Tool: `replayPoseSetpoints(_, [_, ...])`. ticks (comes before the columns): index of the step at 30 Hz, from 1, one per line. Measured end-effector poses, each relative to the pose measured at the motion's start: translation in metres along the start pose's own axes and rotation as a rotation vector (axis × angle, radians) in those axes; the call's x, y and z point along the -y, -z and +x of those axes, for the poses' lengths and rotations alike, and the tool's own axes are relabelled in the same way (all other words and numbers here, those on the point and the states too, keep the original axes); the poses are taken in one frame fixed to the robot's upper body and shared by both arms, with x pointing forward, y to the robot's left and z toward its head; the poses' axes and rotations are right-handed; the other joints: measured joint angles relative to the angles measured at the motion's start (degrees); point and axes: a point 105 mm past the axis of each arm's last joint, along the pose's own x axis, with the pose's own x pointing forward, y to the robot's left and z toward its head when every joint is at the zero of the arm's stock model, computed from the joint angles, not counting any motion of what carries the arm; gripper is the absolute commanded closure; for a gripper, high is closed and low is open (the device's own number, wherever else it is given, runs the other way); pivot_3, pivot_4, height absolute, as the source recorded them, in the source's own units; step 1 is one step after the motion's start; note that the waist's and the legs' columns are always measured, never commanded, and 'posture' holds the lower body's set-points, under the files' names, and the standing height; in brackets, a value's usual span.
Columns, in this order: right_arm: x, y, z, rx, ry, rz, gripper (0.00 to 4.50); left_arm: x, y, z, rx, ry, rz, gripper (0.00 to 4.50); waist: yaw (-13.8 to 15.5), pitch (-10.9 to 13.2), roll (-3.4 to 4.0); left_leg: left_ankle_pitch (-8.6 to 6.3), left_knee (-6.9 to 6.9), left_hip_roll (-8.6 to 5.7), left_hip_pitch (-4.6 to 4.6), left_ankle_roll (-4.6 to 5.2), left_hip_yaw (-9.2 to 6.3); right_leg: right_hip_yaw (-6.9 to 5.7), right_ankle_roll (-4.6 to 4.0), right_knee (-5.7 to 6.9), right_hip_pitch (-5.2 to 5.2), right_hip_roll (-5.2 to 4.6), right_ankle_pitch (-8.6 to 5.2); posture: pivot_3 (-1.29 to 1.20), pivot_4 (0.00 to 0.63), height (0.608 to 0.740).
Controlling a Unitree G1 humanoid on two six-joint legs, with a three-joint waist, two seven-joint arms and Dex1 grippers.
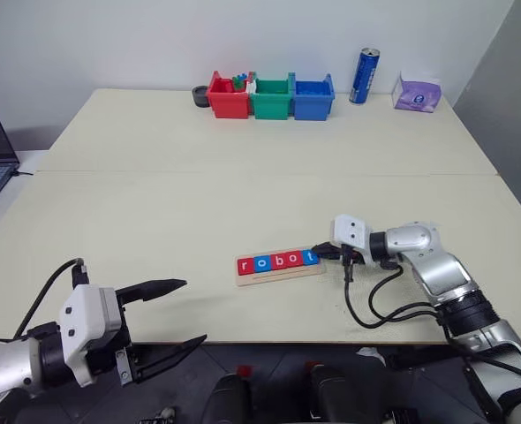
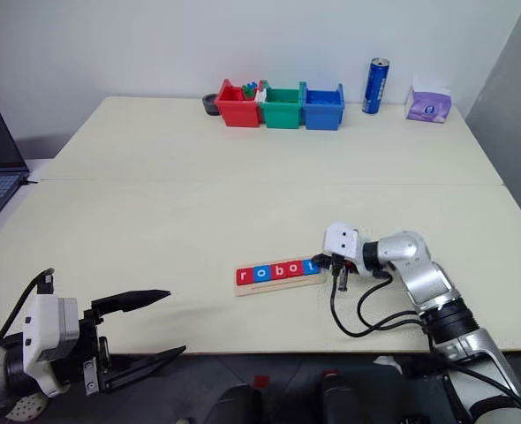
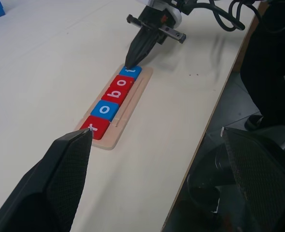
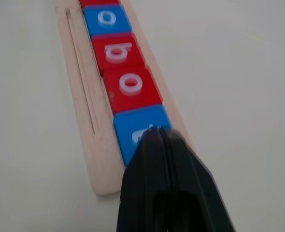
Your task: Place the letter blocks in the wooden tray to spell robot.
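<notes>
Five blocks (image 1: 277,261) in a row on the tray (image 1: 281,275), near the front edge of the surface (image 1: 243,177), spelling "robot": red r, blue o, red b, red o, blue t. Right tool (image 1: 320,253) fully shut, empty, tip on the t block (image 4: 133,128) at the row's end, likely nudging it snug against its neighbour. Right arm reaching forward and inward, tool tilted down. Left tool (image 1: 179,314) wide open, empty, hovering well apart at the front edge, probably just waiting.
</notes>
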Motion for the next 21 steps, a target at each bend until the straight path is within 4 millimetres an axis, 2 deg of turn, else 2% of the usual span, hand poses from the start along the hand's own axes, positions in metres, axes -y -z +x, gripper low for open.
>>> replayPoseSetpoints(5, [0.000, 0.001, 0.001, 0.002, 0.000, -0.019, 4.48, 0.001, 0.001, 0.000, -0.005, -0.001, -0.007, 0.00, 0.0, -0.1, -0.08, 0.00, 0.01, 0.01, 0.04, 0.00, -0.01, 0.00, -0.02, 0.00, 0.04, 0.00, 0.01, 0.00, 0.150, 0.740])
replayPoseSetpoints(10, [-0.002, 0.000, -0.005, 0.029, -0.036, 0.075, 4.48, 0.000, 0.002, -0.001, -0.007, -0.006, -0.008, 0.00, 0.0, 0.0, -0.06, 0.00, 0.01, 0.03, 0.01, 0.00, -0.02, -0.01, -0.02, 0.00, 0.02, 0.00, 0.02, 0.00, 0.150, 0.740])
replayPoseSetpoints(15, [-0.008, -0.022, -0.023, 0.095, -0.104, 0.117, 4.48, 0.000, 0.002, -0.001, -0.013, -0.011, -0.004, 0.00, 0.0, 0.0, 0.00, 0.00, -0.02, 0.05, -0.03, 0.00, -0.07, -0.01, -0.15, -0.01, 0.00, -0.01, 0.08, 0.00, 0.150, 0.740])
replayPoseSetpoints(18, [-0.010, -0.029, -0.038, 0.105, -0.111, 0.140, 3.84, -0.001, 0.004, -0.001, -0.025, -0.017, 0.002, 0.00, 0.1, 0.0, -0.03, 0.00, -0.01, 0.03, -0.03, 0.00, -0.08, -0.02, -0.03, -0.02, 0.01, -0.01, 0.00, 0.00, 0.150, 0.740])
replayPoseSetpoints(21, [-0.017, -0.022, -0.044, 0.086, -0.127, 0.192, 2.82, -0.003, 0.005, -0.001, -0.034, -0.031, 0.006, 0.00, 0.0, 0.0, -0.03, 0.00, -0.01, 0.02, -0.02, 0.00, -0.06, -0.01, -0.04, -0.02, 0.00, -0.01, 0.00, 0.00, 0.150, 0.740])
